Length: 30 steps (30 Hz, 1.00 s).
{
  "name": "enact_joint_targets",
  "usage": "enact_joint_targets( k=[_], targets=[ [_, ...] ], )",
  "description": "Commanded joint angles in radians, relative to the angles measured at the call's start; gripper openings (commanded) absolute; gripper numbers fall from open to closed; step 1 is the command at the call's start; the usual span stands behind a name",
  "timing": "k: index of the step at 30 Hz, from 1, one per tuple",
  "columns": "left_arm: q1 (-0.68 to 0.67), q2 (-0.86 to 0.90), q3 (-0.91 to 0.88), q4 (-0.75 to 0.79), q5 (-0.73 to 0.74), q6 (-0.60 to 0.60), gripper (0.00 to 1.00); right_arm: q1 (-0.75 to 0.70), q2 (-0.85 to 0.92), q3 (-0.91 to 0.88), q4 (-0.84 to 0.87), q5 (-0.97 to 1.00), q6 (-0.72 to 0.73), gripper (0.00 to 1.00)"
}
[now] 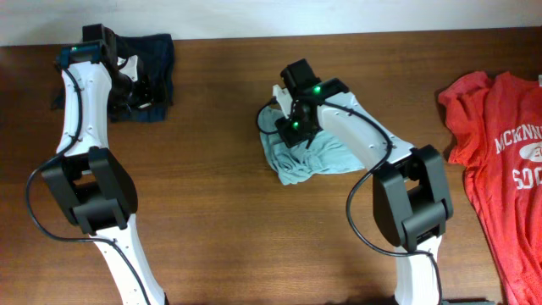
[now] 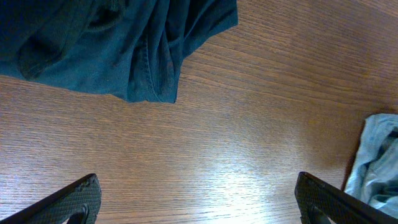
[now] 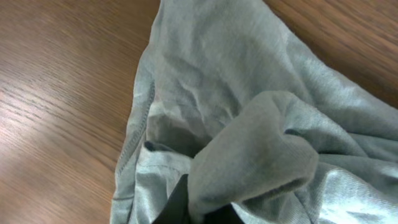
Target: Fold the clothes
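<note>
Wood table (image 1: 220, 169): bunched grey-teal T-shirt (image 1: 305, 165), long axis upper-left to lower-right.

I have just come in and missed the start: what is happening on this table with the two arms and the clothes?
The right gripper is shut on a fold of the crumpled pale grey-teal cotton T-shirt in the middle of the brown wooden table. The left gripper is wide open above bare wood, holding nothing, beside a bunched dark blue-green garment at the far left. A red T-shirt with white lettering lies spread at the right edge, untouched. The pale shirt is not yet folded.
</note>
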<state>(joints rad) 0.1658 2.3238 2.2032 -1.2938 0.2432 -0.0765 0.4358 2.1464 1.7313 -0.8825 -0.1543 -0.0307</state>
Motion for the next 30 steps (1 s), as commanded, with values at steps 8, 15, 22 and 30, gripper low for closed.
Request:
enact_joint_targets(
  k=[8, 15, 22, 30],
  targets=[
    [0.001, 0.004, 0.013, 0.000, -0.003, 0.002, 0.99, 0.023, 0.005, 0.000, 0.019, 0.007, 0.009, 0.08],
    [0.001, 0.004, 0.014, 0.000, -0.003, 0.002, 0.99, 0.023, 0.005, 0.000, 0.024, -0.078, 0.013, 0.15],
    [0.001, 0.005, 0.014, 0.000, -0.003, 0.002, 0.99, 0.031, 0.005, 0.000, 0.024, -0.088, 0.039, 0.23],
    [0.001, 0.005, 0.013, 0.000, -0.003, 0.002, 0.99, 0.040, 0.005, 0.001, 0.031, -0.451, -0.077, 0.71]
  ],
)
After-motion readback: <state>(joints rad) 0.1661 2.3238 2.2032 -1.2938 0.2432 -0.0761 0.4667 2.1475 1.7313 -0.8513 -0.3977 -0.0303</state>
